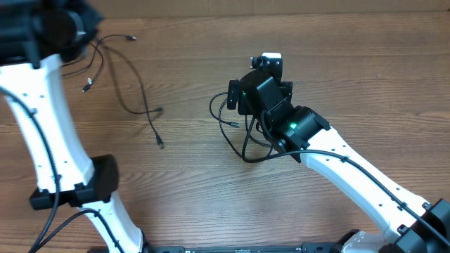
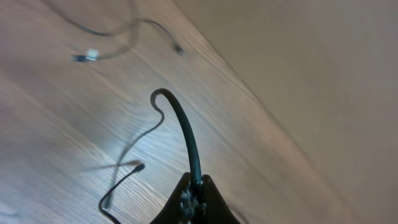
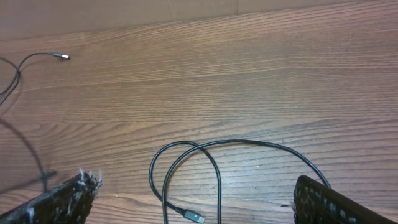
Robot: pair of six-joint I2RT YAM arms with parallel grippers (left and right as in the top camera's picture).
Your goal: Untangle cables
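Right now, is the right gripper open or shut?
Open. The right gripper shows its fingers far apart at the wrist view's bottom corners; the looped cable lies on the table between them, ungripped.

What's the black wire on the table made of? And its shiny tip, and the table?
The cable looks like matte black rubber or plastic: it bends in soft loops. Its plug looks like metal, since it glints silver. The table looks like brown wood, or maybe a wood-look laminate, with grain lines.
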